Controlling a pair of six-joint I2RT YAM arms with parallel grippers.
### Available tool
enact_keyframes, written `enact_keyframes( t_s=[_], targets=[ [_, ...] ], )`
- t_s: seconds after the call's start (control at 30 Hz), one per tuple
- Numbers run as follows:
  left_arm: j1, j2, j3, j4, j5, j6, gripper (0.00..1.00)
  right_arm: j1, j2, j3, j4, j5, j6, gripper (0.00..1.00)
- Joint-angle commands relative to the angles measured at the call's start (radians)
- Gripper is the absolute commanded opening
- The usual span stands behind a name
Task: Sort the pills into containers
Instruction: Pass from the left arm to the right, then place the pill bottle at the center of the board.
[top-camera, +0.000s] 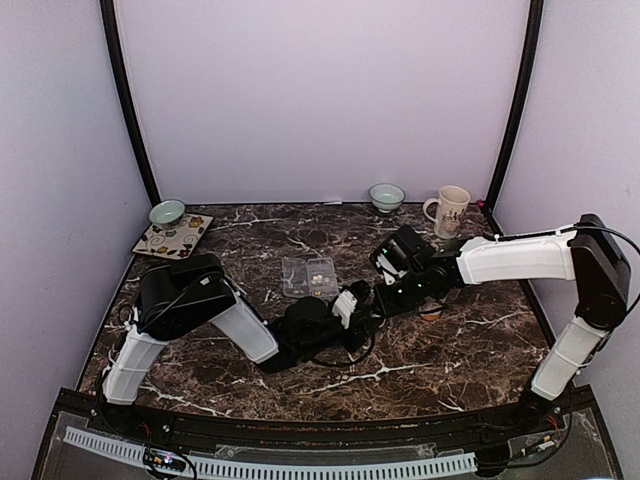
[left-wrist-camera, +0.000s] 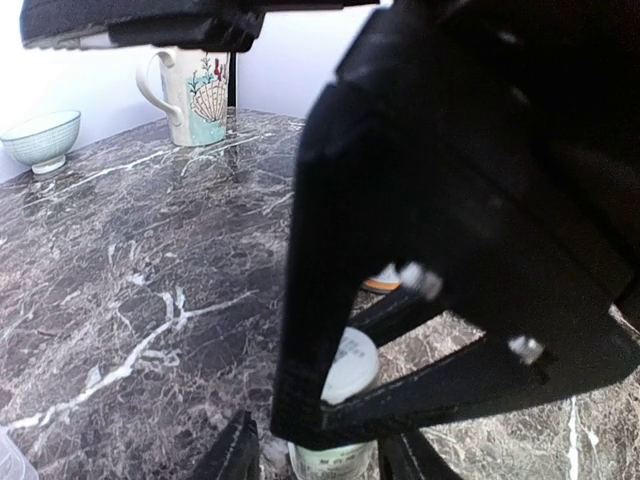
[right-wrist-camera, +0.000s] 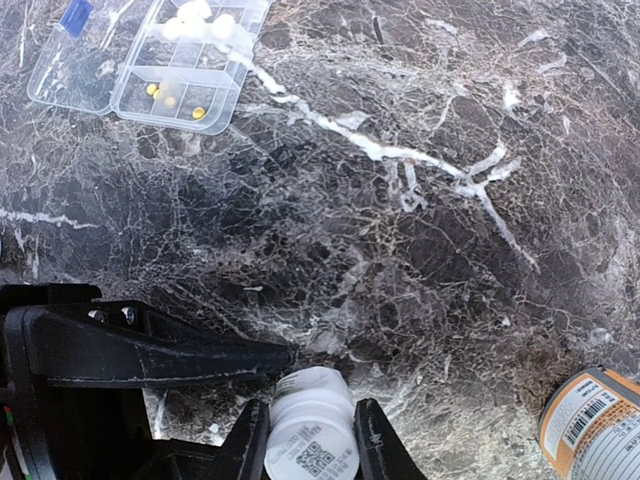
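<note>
The clear pill box (top-camera: 308, 276) lies open at the table's middle; in the right wrist view (right-wrist-camera: 150, 60) its compartments hold a few cream-white pills (right-wrist-camera: 200, 18) and some small yellow ones. My two grippers meet just right of it on one small white bottle. My left gripper (top-camera: 352, 306) is opening around the bottle's body (left-wrist-camera: 335, 458), seen low in the left wrist view. My right gripper (top-camera: 385, 297) is shut on the bottle's white cap (right-wrist-camera: 310, 445). The right gripper's black frame hides most of the cap (left-wrist-camera: 352, 365) in the left wrist view.
An orange bottle (right-wrist-camera: 595, 425) stands on the marble just right of the grippers (top-camera: 432, 312). A shell-patterned mug (top-camera: 447, 210) and a small bowl (top-camera: 387, 196) sit at the back right. Another bowl (top-camera: 167, 212) rests on a patterned mat (top-camera: 175, 238) at the back left.
</note>
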Motion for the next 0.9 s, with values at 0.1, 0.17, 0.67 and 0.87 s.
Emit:
enact_keyframes(
  t_s=[0.1, 0.17, 0.67, 0.87],
  targets=[
    [-0.007, -0.088, -0.054, 0.029, -0.002, -0.012, 0.44, -0.006, 0.006, -0.005, 0.016, 0.026, -0.019, 0.11],
    [-0.009, -0.097, -0.078, 0.035, -0.004, -0.012, 0.44, -0.004, 0.008, -0.005, 0.02, 0.03, -0.02, 0.11],
    [-0.022, -0.169, -0.177, 0.06, 0.004, 0.018, 0.44, 0.023, 0.024, -0.053, 0.098, 0.11, -0.029, 0.11],
    [-0.025, -0.198, -0.216, 0.066, 0.004, 0.026, 0.44, 0.058, 0.029, -0.093, 0.15, 0.165, -0.026, 0.11]
  ],
)
